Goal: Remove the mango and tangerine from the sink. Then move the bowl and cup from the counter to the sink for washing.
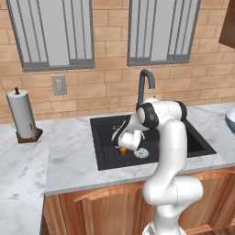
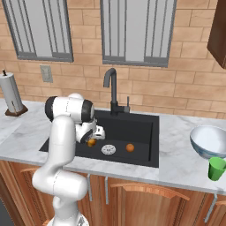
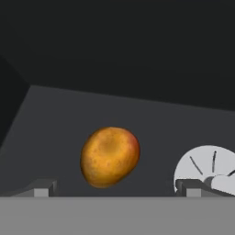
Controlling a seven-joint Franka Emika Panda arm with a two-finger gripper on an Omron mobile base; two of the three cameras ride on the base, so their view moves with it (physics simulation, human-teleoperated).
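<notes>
The mango (image 3: pixel 110 156), oval and yellow-brown, lies on the floor of the black sink (image 1: pixel 103 133), left of the silver drain (image 3: pixel 206 170). My gripper (image 3: pixel 115 189) hangs open just above the mango, one fingertip on each side and neither touching it. From the base cameras the hand is low in the basin over the mango (image 1: pixel 122 150) (image 2: pixel 91 142). The tangerine (image 2: pixel 129 147) rests right of the drain (image 2: pixel 108 150). On the counter (image 2: pixel 176 154) to the right stand the pale bowl (image 2: pixel 209 140) and a green cup (image 2: pixel 216 168).
A black gooseneck tap (image 2: pixel 112 88) rises behind the basin. A paper towel roll (image 1: pixel 22 114) stands on the counter at the far left. The brick wall with two windows closes off the back.
</notes>
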